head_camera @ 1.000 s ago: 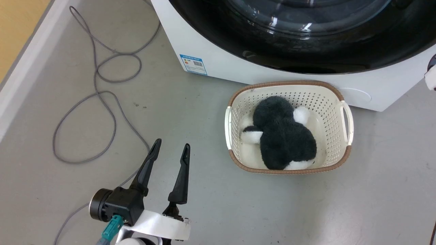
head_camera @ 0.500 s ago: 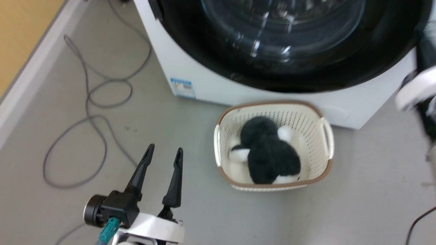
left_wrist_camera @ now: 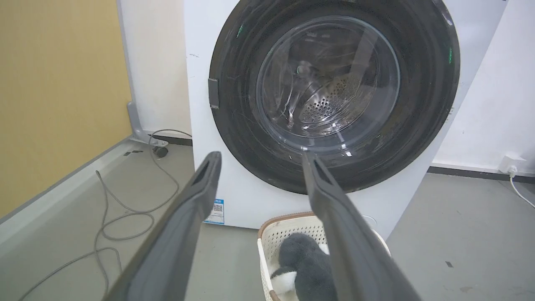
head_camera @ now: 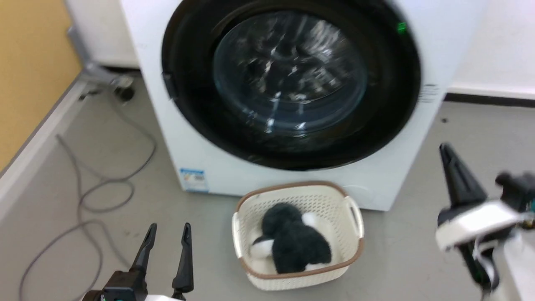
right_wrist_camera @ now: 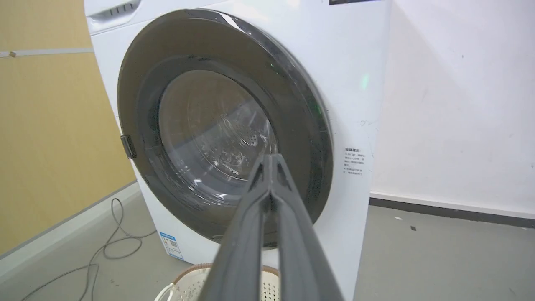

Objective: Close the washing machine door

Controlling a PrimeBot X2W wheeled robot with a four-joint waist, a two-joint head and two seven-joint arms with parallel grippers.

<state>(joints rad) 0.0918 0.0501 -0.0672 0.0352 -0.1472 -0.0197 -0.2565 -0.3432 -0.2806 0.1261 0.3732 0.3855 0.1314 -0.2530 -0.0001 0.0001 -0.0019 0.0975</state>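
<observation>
The washing machine door (head_camera: 292, 83) lies flush against the front of the white washing machine (head_camera: 184, 159), ahead of both grippers and above their fingertips in the head view. The left gripper (head_camera: 169, 228) hangs low over the grey floor (head_camera: 397, 259), its two dark fingers spread wide with nothing between them. A cream basket (head_camera: 292, 185) holding a black-and-white plush toy (head_camera: 296, 248) sits just to that gripper's right, and a loose grey cable (head_camera: 133, 193) trails on the floor to its left. The right gripper (head_camera: 446, 148), fingers pressed together and empty, stands to the right of the basket, well apart from the door. Seen along those closed fingers, the door's glossy rim meets the cabinet all round. The head view is smeared by motion, so whether the latch has caught cannot be told. A blue-white label (head_camera: 193, 179) marks the machine's lower corner, ahead of the left gripper.
</observation>
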